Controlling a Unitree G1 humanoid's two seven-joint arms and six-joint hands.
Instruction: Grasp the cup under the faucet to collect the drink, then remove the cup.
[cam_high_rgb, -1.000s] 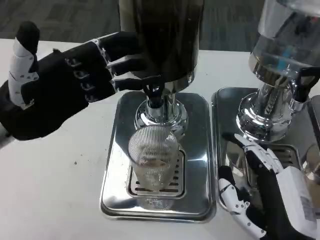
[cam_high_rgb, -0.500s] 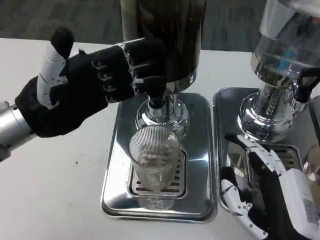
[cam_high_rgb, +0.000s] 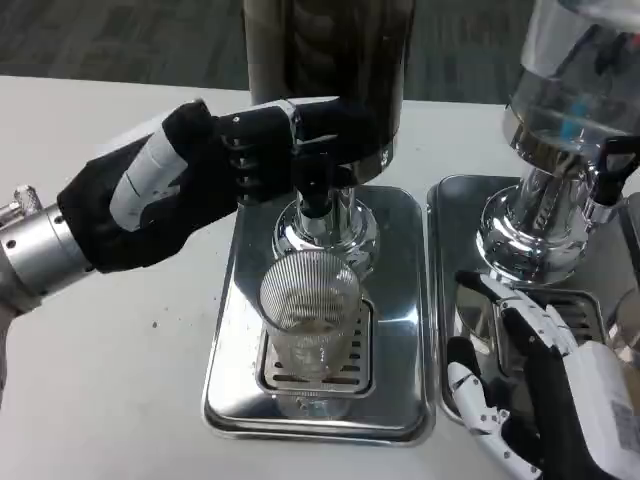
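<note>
A clear ribbed cup (cam_high_rgb: 308, 315) stands upright on the grate of a shiny drip tray (cam_high_rgb: 228, 340), right below the black faucet (cam_high_rgb: 314, 192) of a dark drink dispenser (cam_high_rgb: 330, 50). A little pale liquid shows at the cup's bottom. My left hand (cam_high_rgb: 200, 180) reaches in from the left, its fingers (cam_high_rgb: 300, 130) stretched across the top of the faucet and touching it; it holds nothing. My right hand (cam_high_rgb: 545, 400) lies low at the right of the tray with its fingers apart, a short way from the cup and not touching it.
A second dispenser (cam_high_rgb: 570, 90) with a clear tank stands at the right on its own metal tray (cam_high_rgb: 450, 215), behind my right hand. White table (cam_high_rgb: 110, 390) lies bare to the left of the first tray.
My left hand has moved right and down, from left of the dispenser onto the faucet, with its thumb lowered. The right hand and the cup have stayed put.
</note>
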